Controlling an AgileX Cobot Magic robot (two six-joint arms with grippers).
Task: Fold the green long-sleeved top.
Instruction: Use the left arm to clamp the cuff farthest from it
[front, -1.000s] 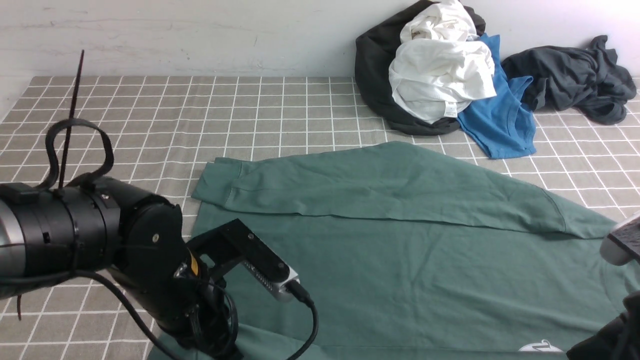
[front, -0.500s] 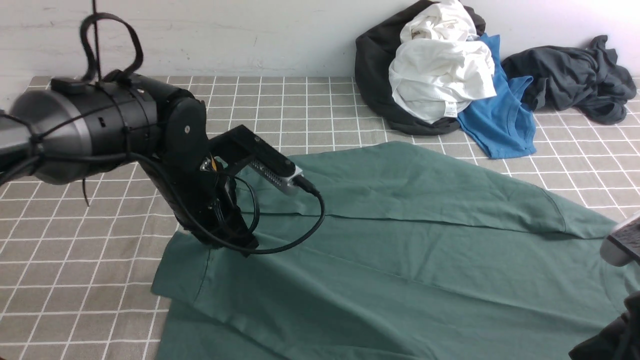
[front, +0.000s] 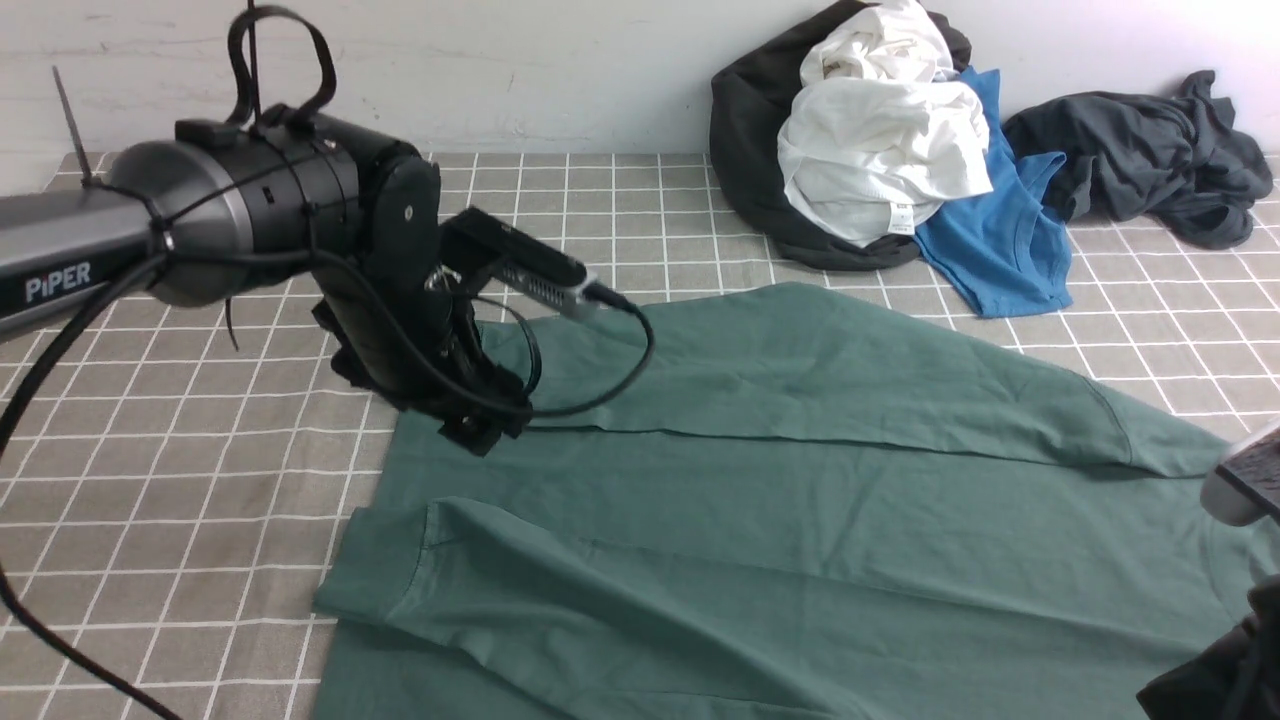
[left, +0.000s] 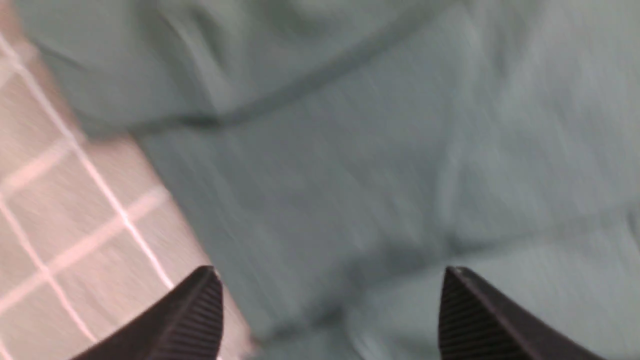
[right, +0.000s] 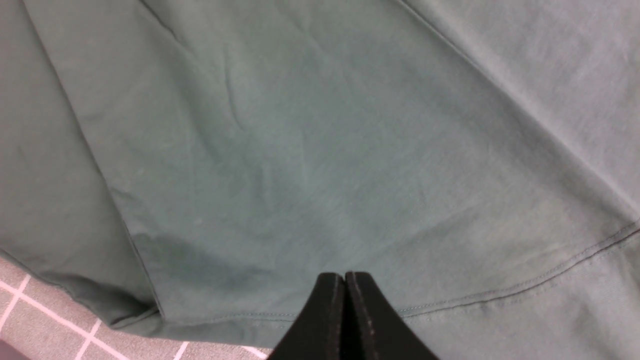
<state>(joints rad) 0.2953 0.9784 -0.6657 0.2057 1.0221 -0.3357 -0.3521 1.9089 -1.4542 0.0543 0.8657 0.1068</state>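
The green long-sleeved top (front: 800, 520) lies spread flat on the checked cloth. Its far sleeve (front: 780, 370) is folded across the body. The near sleeve also lies over the body, with its cuff (front: 370, 580) at the left edge. My left gripper (front: 480, 425) hovers over the top's left side, beside the far cuff. In the left wrist view, the left gripper (left: 327, 272) is open with blurred green fabric and checked cloth below it. The right gripper (right: 344, 275) is shut well above the top near a stitched seam (right: 550, 275), holding nothing that I can see.
A pile of clothes sits against the back wall: a black garment (front: 750, 130), a white one (front: 880, 150), a bright blue T-shirt (front: 1000, 240) and a dark grey garment (front: 1140, 150). Bare checked tablecloth (front: 200, 500) lies left of the top. My right wrist (front: 1240, 490) shows at the right edge.
My left gripper pulled the near sleeve from the front edge up over the body, then opened and let it go. It has lifted away towards the back; the right arm stayed still.
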